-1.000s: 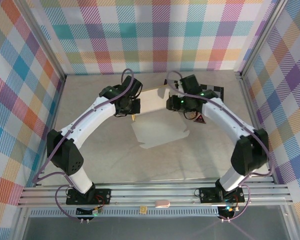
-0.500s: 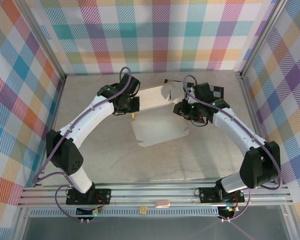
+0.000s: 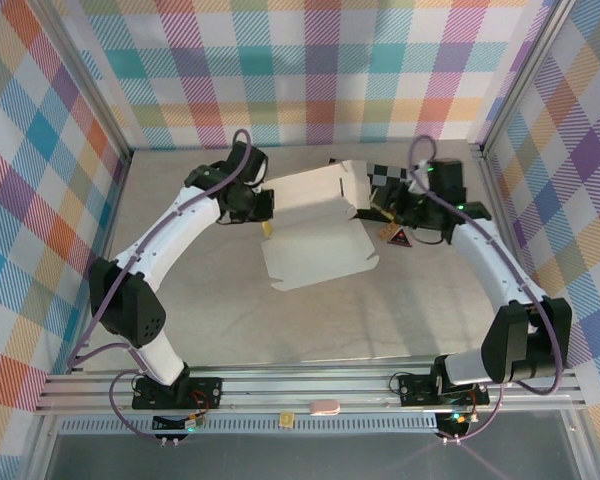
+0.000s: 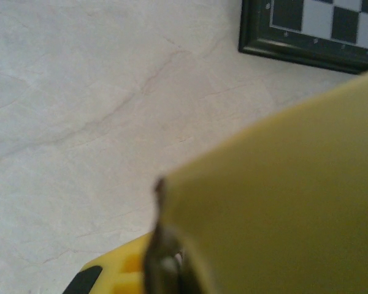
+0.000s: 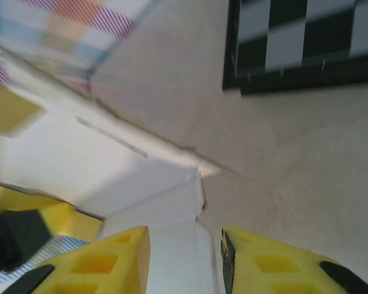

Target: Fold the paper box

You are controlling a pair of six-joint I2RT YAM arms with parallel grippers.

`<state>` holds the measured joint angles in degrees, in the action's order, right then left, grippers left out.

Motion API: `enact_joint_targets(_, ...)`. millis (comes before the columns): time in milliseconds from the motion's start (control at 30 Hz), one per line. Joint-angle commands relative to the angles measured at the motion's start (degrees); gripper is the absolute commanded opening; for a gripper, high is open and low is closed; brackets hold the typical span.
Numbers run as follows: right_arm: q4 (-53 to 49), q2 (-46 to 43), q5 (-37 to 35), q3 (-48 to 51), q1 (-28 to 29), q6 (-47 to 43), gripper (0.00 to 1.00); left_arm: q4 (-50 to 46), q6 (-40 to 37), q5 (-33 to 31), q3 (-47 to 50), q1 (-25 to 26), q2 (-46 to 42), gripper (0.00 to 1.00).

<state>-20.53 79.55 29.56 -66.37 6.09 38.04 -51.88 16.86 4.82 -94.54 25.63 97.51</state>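
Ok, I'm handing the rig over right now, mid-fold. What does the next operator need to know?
Left gripper: shut on the left edge of the paper box.
Right gripper: fingers open and empty, just clear of the box's right end.
Box: far panel is raised, the near part is held up off the table. The checkered board lies past its right end.
Done: one panel lifted.
Left: probably raise the other walls and tuck the flaps.
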Motion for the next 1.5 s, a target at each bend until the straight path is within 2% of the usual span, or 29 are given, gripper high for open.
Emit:
enact_joint_targets(0,3.06,0.14,7.01,-3.37,-4.53,-2.21,0.36,2.40,-4.02,11.48,-3.48,-3.09,3.14,0.00)
enact_joint_targets(100,3.32,4.61,12.39,-5.78,-7.72,-2.13,0.35,2.66,-7.61,15.13,-5.45,-4.46,5.92,0.00)
enact_joint_targets(300,3.62,12.53,19.90,-9.52,-8.20,-9.30,0.35,4.76,-12.59,23.10,-7.60,-6.64,10.45,0.00)
enact_joint_targets(567,5.23,17.02,26.90,-12.15,-8.09,-11.56,0.34,3.24,-14.45,26.89,-12.46,-6.86,16.99,0.00)
enact_joint_targets(900,3.40,17.31,27.16,-13.70,-7.53,-13.76,0.35,3.27,-13.59,28.27,-16.21,-6.96,21.87,0.00)
enact_joint_targets(1100,-1.19,18.57,25.84,-16.49,-5.94,-17.73,0.35,3.27,-13.26,28.54,-16.85,-6.99,22.19,0.00)
enact_joint_targets(1467,-7.22,19.07,16.08,-19.51,-1.50,-23.98,0.37,2.79,-13.54,28.49,-16.04,-6.73,20.55,0.00)
